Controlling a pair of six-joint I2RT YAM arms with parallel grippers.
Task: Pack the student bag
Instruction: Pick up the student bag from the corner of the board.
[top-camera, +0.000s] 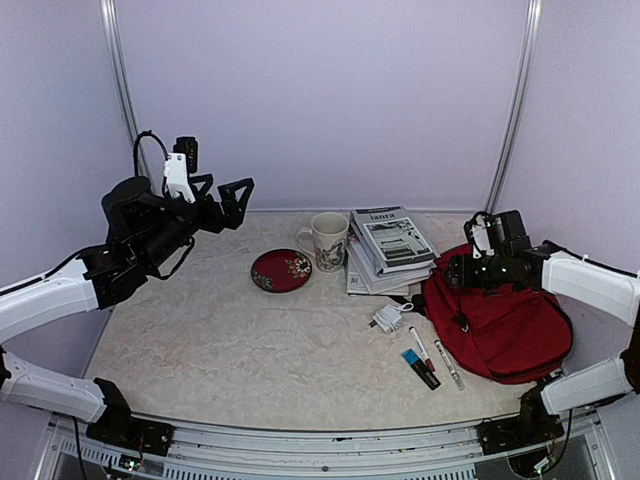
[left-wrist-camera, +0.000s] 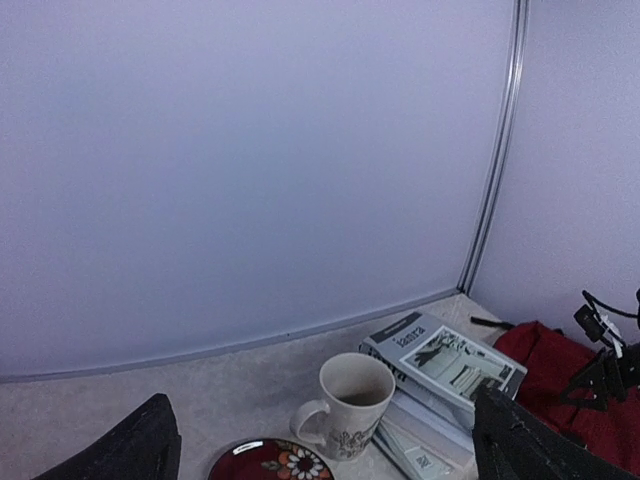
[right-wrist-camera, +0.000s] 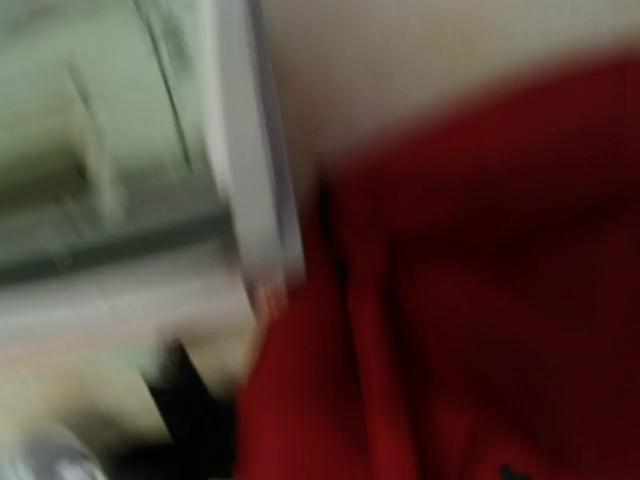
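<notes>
The dark-red student bag (top-camera: 505, 325) lies at the right of the table, closed side up, and shows in the left wrist view (left-wrist-camera: 545, 375). My right gripper (top-camera: 452, 272) is low over the bag's upper left edge, beside the books. Its wrist view is blurred and shows red fabric (right-wrist-camera: 480, 300) and book edges (right-wrist-camera: 110, 160); the fingers are hidden. My left gripper (top-camera: 228, 190) is raised high at the left, open and empty. Its fingers (left-wrist-camera: 140, 445) stand wide apart, framing the mug (left-wrist-camera: 355, 405).
A stack of books and magazines (top-camera: 392, 245) lies left of the bag. The mug (top-camera: 328, 240) and a red flowered plate (top-camera: 281, 270) sit mid-table. A white charger (top-camera: 388, 318) and markers (top-camera: 430, 358) lie in front of the bag's left side.
</notes>
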